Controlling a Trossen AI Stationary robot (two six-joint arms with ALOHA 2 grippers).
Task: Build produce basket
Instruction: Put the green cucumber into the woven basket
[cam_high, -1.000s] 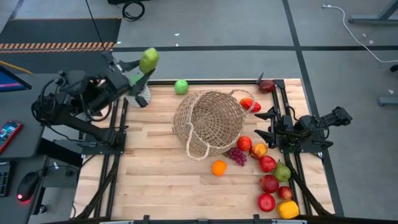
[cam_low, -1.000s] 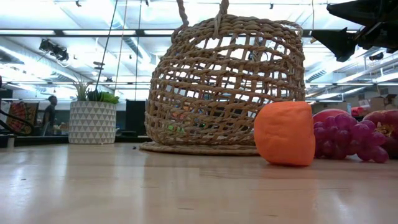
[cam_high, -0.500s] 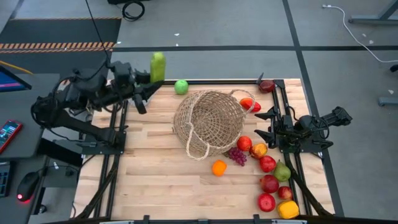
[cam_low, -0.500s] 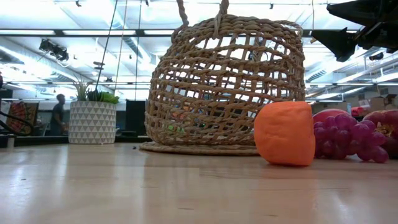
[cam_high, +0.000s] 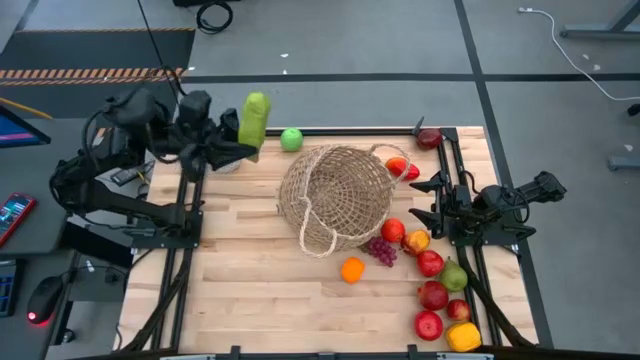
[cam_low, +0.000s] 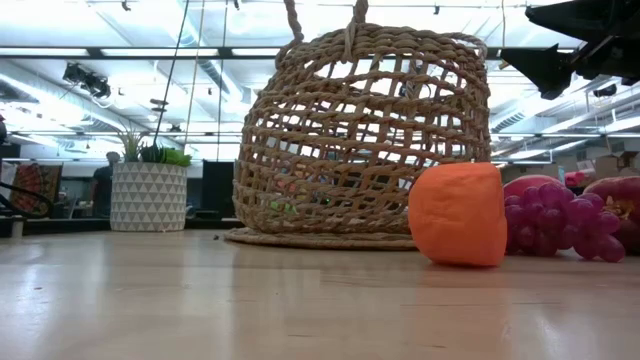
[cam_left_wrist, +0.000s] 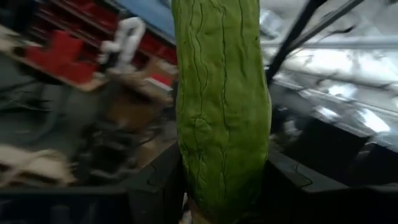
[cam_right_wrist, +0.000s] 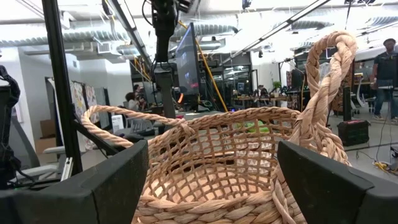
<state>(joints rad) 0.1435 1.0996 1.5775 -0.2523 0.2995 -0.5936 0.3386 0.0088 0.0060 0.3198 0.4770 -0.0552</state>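
Holding a cucumber (cam_high: 254, 120) upright, the left hand (cam_high: 228, 150) sat over the far-left corner of the bench (cam_high: 250, 290), fingers pinched on the veg's lower end; the left wrist view showed the green ridged body (cam_left_wrist: 222, 106) standing up between the two dark fingers. Right hand (cam_high: 428, 200) waited at the right edge w/ fingers spread wide, pointing at the basket (cam_high: 335, 197), not touching it.

Basket stood mid-bench, open mouth up, one loop handle (cam_right_wrist: 326, 81) facing the right hand. Most produce lay just beside it on the right: red apples (cam_high: 431, 263), grapes (cam_high: 381, 250), an orange (cam_high: 352, 269), a pear (cam_high: 455, 275), a yellow pepper (cam_high: 464, 336). A green apple (cam_high: 291, 139) sat at the far edge, close to the cucumber.

Handling, my read: the cucumber looked firm and long, probably light, but held at one end it could pivot or slip; a mid-body grip would be steadier. Wicker basket likely light and easy to nudge, so a drop from low over the mouth seemed safest. Round fruit would roll; take across the widest part. Grapes soft, pinch gently.
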